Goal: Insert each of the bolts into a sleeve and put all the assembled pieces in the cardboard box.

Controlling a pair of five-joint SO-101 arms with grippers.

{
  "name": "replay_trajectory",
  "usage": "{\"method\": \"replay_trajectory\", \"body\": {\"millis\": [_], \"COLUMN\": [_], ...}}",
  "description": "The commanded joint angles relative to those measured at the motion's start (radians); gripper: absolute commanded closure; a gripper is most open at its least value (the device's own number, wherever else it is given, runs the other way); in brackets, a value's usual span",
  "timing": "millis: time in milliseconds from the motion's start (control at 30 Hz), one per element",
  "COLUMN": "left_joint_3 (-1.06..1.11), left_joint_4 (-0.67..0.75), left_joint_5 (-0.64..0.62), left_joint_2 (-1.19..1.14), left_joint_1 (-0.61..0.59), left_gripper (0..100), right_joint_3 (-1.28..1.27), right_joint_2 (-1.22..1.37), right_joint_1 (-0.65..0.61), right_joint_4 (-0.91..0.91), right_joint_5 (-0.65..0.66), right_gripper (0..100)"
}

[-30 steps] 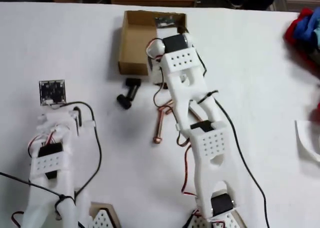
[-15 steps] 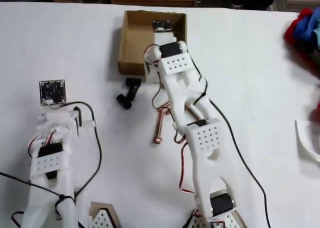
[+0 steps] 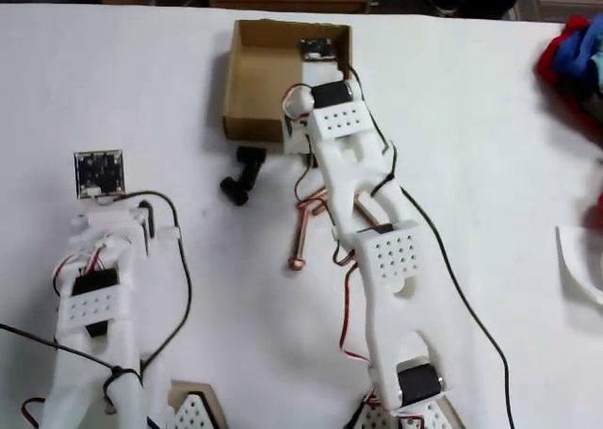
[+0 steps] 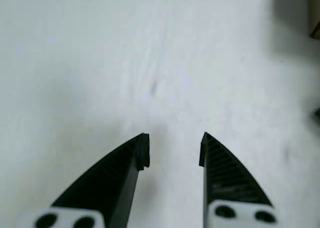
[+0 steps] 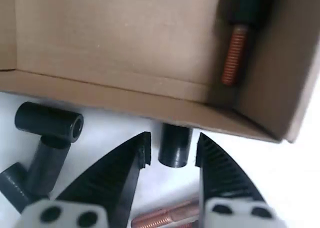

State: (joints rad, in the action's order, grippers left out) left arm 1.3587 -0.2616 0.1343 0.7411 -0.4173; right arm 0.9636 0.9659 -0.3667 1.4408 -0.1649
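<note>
Right side first: my right gripper point(image 5: 171, 147) is down at the outside of the cardboard box point(image 5: 115, 95), at its near wall, fingers spread wide. Standing between them is one black sleeve point(image 5: 175, 153), end-on to my wrist camera and just beside that wall. There's a sliver of white bench point(image 5: 300, 188) on either side of it, so I'm framing it, not pinching it. Nothing is gripped here.

Look inside the box: tucked into the corner lies an assembled piece point(image 5: 234, 57), copper thread poking out of a black sleeve.

Outside the box, on the side toward my left arm point(image 3: 94, 288), the loose sleeves point(image 5: 48, 121) lie bunched on the bench, one resting across the end of another. How many there are, I cannot tell. From above, they sit just in front of the box's near wall.

A copper bolt point(image 3: 300, 236) lies flat on the bench right beside my right arm point(image 3: 386, 259), head end toward my base, thread pointing up toward the box. It is apart from the loose sleeves.

Now the left: my left gripper point(image 4: 173, 147) hangs over white bench, fingers parted, only bench showing between them. From above, that arm sits drawn back, well apart from the box, the sleeves and the bolt.
</note>
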Motion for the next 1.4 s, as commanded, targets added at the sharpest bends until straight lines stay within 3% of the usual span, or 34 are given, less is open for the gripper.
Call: {"method": "replay_trajectory", "body": {"millis": [0, 867, 967, 1367], "left_joint_3": [-0.042, -0.042, -0.042, -0.042], "left_joint_4": [0.017, 0.012, 0.012, 0.008], "left_joint_5": [-0.005, -0.005, -0.005, -0.002], "left_joint_2": [0.009, 0.009, 0.009, 0.009], "left_joint_1": [-0.006, -0.006, -0.006, -0.006], "left_gripper": [82, 82, 82, 82], "right_joint_3": [0.0, 0.005, 0.003, 0.009], "right_joint_2": [-0.01, 0.079, 0.079, -0.048], "right_joint_1": [0.012, 0.027, 0.027, 0.036], "right_joint_4": [-0.01, -0.102, -0.085, 0.156], "right_joint_5": [0.002, 0.002, 0.002, 0.002], "right_gripper": [86.1, 88.5, 98.9, 97.8]}}
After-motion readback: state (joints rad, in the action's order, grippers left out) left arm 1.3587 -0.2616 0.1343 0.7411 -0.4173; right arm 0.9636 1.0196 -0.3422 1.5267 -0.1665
